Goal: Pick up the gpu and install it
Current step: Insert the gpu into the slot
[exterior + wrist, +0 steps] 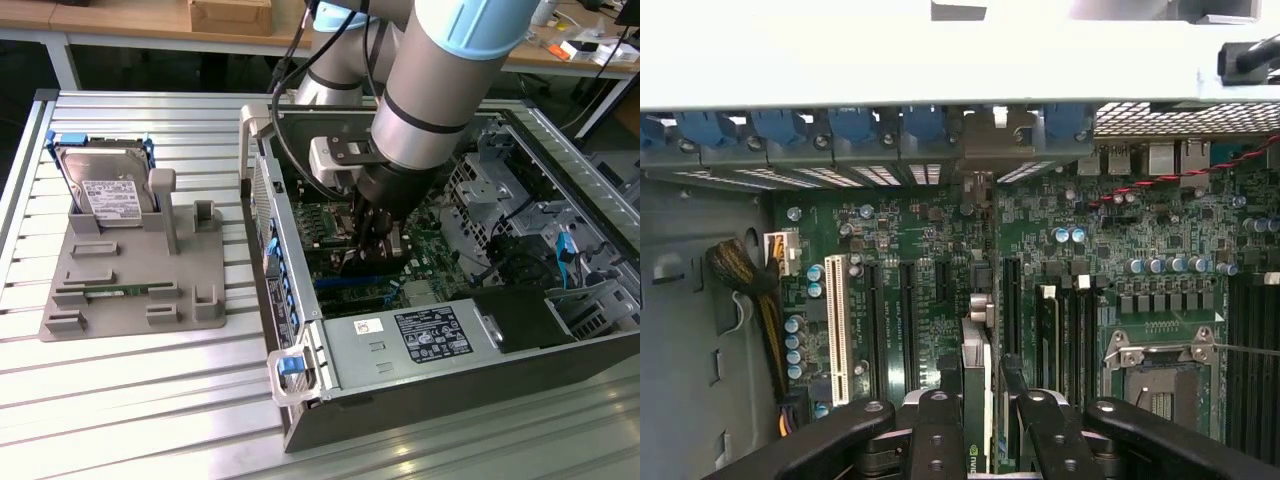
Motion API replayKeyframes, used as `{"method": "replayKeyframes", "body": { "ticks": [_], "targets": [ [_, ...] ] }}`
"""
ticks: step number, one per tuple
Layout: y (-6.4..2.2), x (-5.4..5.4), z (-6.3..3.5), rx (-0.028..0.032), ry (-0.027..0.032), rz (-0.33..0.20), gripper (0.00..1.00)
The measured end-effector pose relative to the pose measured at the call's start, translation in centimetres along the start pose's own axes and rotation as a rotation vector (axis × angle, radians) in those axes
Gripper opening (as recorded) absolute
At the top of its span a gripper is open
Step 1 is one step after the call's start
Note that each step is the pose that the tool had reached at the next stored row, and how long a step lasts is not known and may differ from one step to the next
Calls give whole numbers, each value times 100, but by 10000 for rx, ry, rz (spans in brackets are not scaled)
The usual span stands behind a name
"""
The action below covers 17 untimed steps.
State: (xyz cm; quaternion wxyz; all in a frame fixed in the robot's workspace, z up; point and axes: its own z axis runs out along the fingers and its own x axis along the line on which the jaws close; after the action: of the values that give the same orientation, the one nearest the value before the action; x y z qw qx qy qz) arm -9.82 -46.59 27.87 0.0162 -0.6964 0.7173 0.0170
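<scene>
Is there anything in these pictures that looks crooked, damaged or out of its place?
Nothing stands out. The claw grips the thin dark gpu card on edge above the green motherboard, in line with the black slots. The silver hard drive stands in the grey holder, outside the computer case.

- Your exterior view is evenly lit from overhead; the ribbed metal table (150, 400) throws back soft pale streaks.
- The arm (440, 90) casts shade into the open computer case (300, 290), so the board beneath it reads dark.
- In your wrist view the case wall (940, 50) is blown out to near white.
- The motherboard (1040, 250) there is dim but sharp, while the black fingers (1050, 440) close to the lens look soft.
</scene>
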Motion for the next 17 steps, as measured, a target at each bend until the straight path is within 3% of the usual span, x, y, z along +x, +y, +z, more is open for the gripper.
{"method": "replayKeyframes", "body": {
  "ticks": [7, 17],
  "targets": [
    [0, 2, 43, -1, 2, 1, 25],
    [1, 1, 5, -2, 5, 1, 25]
  ]
}}
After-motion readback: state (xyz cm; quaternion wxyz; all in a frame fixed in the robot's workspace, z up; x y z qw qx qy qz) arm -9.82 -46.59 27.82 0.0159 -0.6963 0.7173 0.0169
